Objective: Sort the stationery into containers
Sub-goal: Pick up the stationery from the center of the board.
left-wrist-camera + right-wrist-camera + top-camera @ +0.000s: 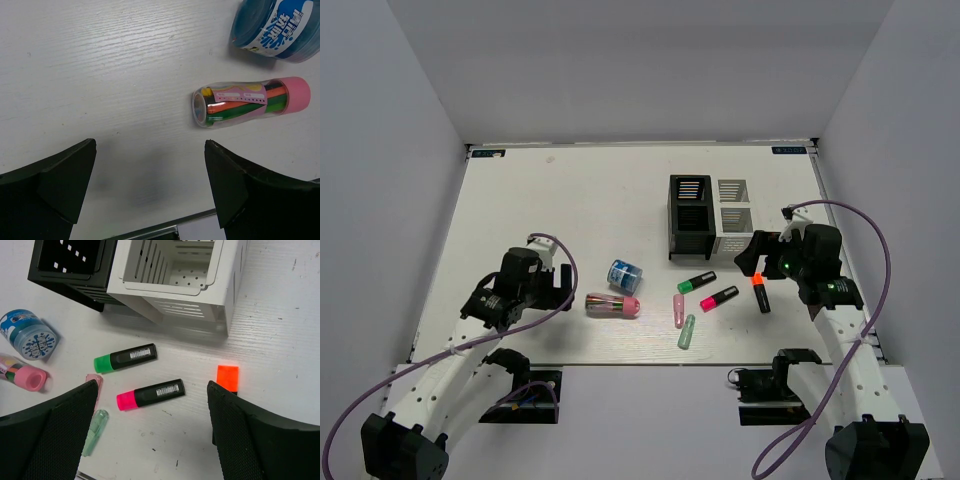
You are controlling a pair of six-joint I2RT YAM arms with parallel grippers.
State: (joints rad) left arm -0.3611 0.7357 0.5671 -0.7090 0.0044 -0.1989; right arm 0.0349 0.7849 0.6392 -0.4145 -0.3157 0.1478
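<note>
The black slatted organizer point(689, 215) and the white mesh one point(734, 214) stand side by side at mid-right; both show in the right wrist view, black point(70, 262) and white point(175, 275). On the table lie the blue-white jar, pink-capped cylinder point(612, 305), green-capped highlighter point(697, 282), pink-capped highlighter point(719, 298), orange-capped highlighter point(760, 290), pale pink capsule point(678, 310) and green capsule point(687, 331). My left gripper point(150, 172) is open and empty, left of the cylinder point(245, 102). My right gripper point(152, 412) is open and empty above the pink highlighter point(150, 394).
The table's near edge point(620, 364) runs just below the capsules. Grey walls enclose the table on the left, back and right. The right arm's cable point(875, 250) loops over the table's right side.
</note>
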